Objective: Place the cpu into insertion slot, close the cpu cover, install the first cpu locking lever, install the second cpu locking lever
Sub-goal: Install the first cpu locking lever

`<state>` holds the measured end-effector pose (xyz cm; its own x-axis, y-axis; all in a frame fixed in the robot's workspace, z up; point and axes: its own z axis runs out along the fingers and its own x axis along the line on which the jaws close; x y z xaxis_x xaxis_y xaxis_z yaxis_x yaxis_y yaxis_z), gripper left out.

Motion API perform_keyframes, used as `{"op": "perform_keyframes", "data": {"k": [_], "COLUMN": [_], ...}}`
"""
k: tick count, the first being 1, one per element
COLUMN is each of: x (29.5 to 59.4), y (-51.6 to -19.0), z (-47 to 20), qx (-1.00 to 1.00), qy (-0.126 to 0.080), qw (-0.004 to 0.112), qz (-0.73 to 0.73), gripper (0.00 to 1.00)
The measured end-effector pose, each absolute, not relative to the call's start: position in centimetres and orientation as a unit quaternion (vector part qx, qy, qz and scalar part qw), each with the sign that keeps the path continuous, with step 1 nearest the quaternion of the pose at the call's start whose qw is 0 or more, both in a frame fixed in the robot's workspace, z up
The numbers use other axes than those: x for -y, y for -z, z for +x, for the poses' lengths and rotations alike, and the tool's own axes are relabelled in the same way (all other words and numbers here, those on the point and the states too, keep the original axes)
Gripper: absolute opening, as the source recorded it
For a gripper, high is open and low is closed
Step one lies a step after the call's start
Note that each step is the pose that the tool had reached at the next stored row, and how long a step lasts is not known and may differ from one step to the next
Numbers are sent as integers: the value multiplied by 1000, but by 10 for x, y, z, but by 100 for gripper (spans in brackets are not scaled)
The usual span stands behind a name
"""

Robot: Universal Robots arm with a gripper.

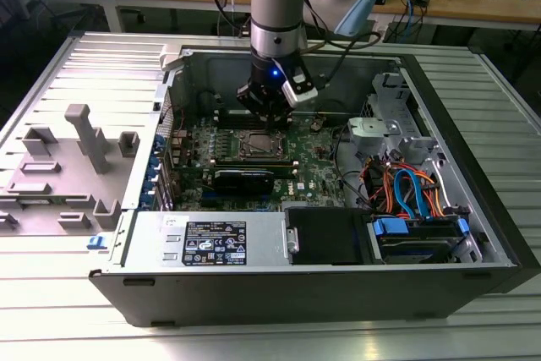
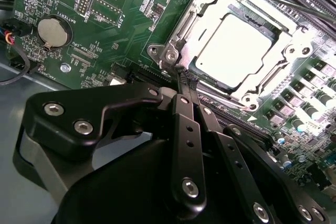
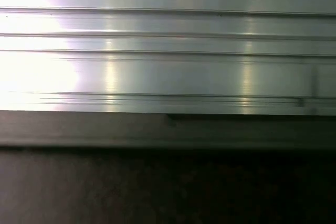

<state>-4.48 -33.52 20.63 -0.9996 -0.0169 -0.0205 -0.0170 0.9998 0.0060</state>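
A big black metal computer case [image 1: 254,293] lies open, with a flat green circuit board [image 2: 131,3] inside. The black metal gripper [image 2: 185,80] has its thin fingers pressed together, tips at a corner of the shiny square metal-frame cpu cover [image 2: 202,19]. The cover lies flat over the smooth silver square cpu [image 2: 233,45], which sits face up in the dark-rimmed insertion slot [image 2: 251,15].

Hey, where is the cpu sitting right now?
In the second wrist view the cpu lies in the insertion slot, framed by the cpu cover, close to the gripper.
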Motion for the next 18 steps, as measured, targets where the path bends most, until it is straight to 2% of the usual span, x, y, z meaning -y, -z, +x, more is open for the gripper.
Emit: {"op": "perform_keyframes", "data": {"k": [18], "x": [338], "y": [-203], "z": [-45], "qx": [-1000], "qy": [-3], "qw": [10], "qz": [-8], "gripper": [11]}}
